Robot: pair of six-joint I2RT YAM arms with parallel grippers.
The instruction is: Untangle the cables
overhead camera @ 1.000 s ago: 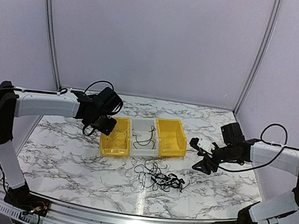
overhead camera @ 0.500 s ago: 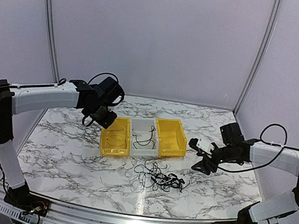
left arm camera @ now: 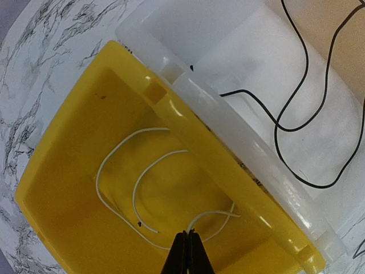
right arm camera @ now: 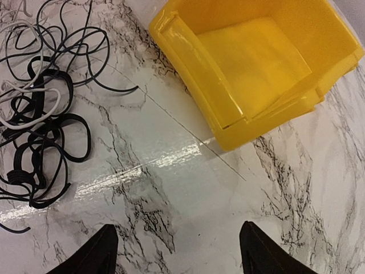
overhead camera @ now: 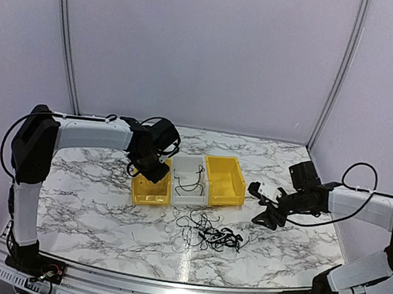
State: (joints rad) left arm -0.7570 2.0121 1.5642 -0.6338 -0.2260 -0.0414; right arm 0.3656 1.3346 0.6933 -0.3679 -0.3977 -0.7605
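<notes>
Left arm: over the last second it has swung in from the left side of the bins, and the left claw (left arm camera: 187,240) now hangs over the left yellow bin (left arm camera: 63,171), pointing down into it. Its jaws are pressed fully together. One strand of the pale cable (left arm camera: 117,154) runs right up to the tips. I cannot tell whether it is pinched or only lying against them.

Pale cable: looped loosely on the floor of the left yellow bin, on its own, with no black cord crossing it.

Black cable (left arm camera: 296,85): lies alone in the white bin (left arm camera: 256,68), the middle one of the row.

Right arm: no change across the second. The right claw (right arm camera: 179,242) hovers above bare worktop (right arm camera: 188,188) with its jaws wide and nothing between them. It sits near the front corner of the right yellow bin (right arm camera: 256,63), which shows no cable in it.

Tangle (right arm camera: 40,131): unchanged, still bunched on the worktop in front of the bins. It is mostly black loops with at least one whitish strand through them.

Reading: two cords look sorted, one to a bin. The left arm's move seems tied to placing the pale one, so that step is probably at or near its end. Most of the work remains in the tangle. The right claw, open and nearest to it, looks best placed to take the next strand. Risk: a pull on one loop could drag the whole bunch.
</notes>
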